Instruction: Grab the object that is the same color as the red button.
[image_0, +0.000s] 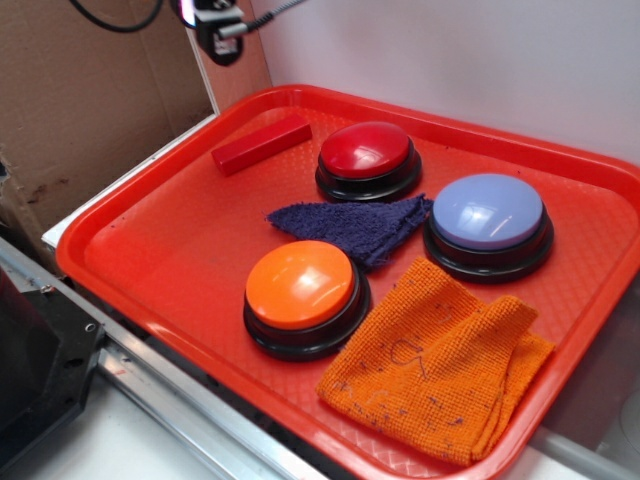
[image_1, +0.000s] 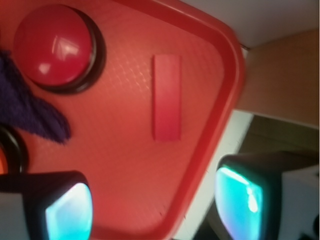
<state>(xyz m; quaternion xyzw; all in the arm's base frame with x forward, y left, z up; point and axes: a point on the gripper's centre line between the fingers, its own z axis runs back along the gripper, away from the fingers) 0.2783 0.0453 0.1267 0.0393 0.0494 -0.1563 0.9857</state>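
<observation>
A small glossy red block (image_0: 261, 144) (image_1: 167, 97) lies flat at the far left corner of the red tray (image_0: 150, 270) (image_1: 225, 65). Just to its right stands the red button (image_0: 365, 158) (image_1: 55, 46), a dark-red dome on a black base. My gripper (image_0: 218, 25) (image_1: 155, 207) hangs high above the tray's far left corner, well apart from the block. In the wrist view its two fingers stand wide apart with nothing between them, so it is open.
An orange button (image_0: 305, 295) sits at the tray's front and a lavender-blue button (image_0: 488, 223) at the right. A purple cloth (image_0: 355, 226) lies between the buttons; an orange cloth (image_0: 440, 365) lies at the front right. A cardboard wall (image_0: 90, 90) stands to the left.
</observation>
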